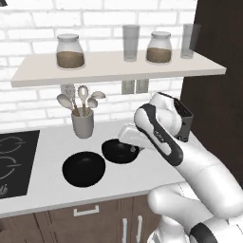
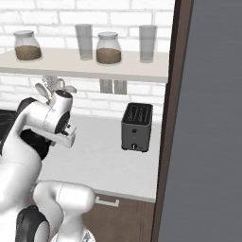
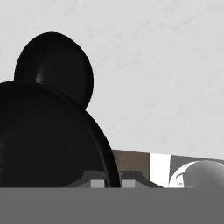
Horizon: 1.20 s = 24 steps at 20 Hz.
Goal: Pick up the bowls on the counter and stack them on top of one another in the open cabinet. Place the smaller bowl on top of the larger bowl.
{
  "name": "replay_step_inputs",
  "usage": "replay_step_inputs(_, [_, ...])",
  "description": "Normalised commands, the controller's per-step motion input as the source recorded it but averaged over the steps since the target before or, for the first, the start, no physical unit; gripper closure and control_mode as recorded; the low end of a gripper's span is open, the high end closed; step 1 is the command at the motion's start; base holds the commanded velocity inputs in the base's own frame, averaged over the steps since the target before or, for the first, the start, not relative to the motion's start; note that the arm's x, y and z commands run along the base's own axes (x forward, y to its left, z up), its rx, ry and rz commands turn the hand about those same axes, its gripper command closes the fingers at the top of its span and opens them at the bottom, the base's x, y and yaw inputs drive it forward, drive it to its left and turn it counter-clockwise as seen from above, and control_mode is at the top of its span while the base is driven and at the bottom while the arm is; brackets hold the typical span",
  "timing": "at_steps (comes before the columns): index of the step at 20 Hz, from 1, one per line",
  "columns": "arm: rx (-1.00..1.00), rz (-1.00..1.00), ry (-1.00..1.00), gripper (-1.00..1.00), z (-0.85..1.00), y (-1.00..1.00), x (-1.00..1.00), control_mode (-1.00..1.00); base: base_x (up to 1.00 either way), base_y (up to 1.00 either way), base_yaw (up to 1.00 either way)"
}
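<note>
One of two glossy black bowls sits on the pale counter (image 1: 52, 142); the smaller one is held up above it. The larger bowl (image 1: 84, 169) rests near the front edge. To its right and a little farther back is the smaller bowl (image 1: 117, 151), near the grey utensil cup (image 1: 83, 124). My gripper (image 1: 129, 147) comes down on the smaller bowl's right rim and is shut on it. In the hand view the smaller bowl (image 3: 43, 140) looms close at the left, its rim pinched between the tips of the gripper (image 3: 108, 180), and the larger bowl (image 3: 54, 65) lies beyond. The open cabinet (image 1: 114, 69) runs along the brick wall above.
Two glass jars (image 1: 70, 51) (image 1: 159, 47) and two tumblers (image 1: 131, 42) (image 1: 190, 41) stand on the shelf board. A black cooktop (image 1: 14, 161) lies at the left of the counter. A toaster (image 2: 137, 126) stands at the right, beside a tall dark cabinet (image 2: 208, 118).
</note>
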Motion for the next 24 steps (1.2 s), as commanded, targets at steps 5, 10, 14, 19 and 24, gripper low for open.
replay_step_inputs(5, [-0.02, 0.00, 0.22, 1.00, -0.01, 0.99, 0.34, -1.00, 0.00, 0.00, 0.00])
replay_step_inputs(10, [-0.11, 0.00, 0.00, 1.00, -0.13, 0.65, 0.12, -1.00, 0.00, 0.00, 0.00])
replay_step_inputs(14, [-0.08, 0.00, -0.02, 1.00, -0.26, 0.25, 0.00, -1.00, 0.00, 0.00, 0.00])
replay_step_inputs(19, [-0.01, -0.01, -0.23, 1.00, -0.28, 0.00, 0.00, -1.00, 0.00, 0.00, 0.00])
replay_step_inputs(24, [0.00, -0.05, -0.39, 1.00, -0.25, 0.03, 0.01, -1.00, 0.00, 0.00, 0.00])
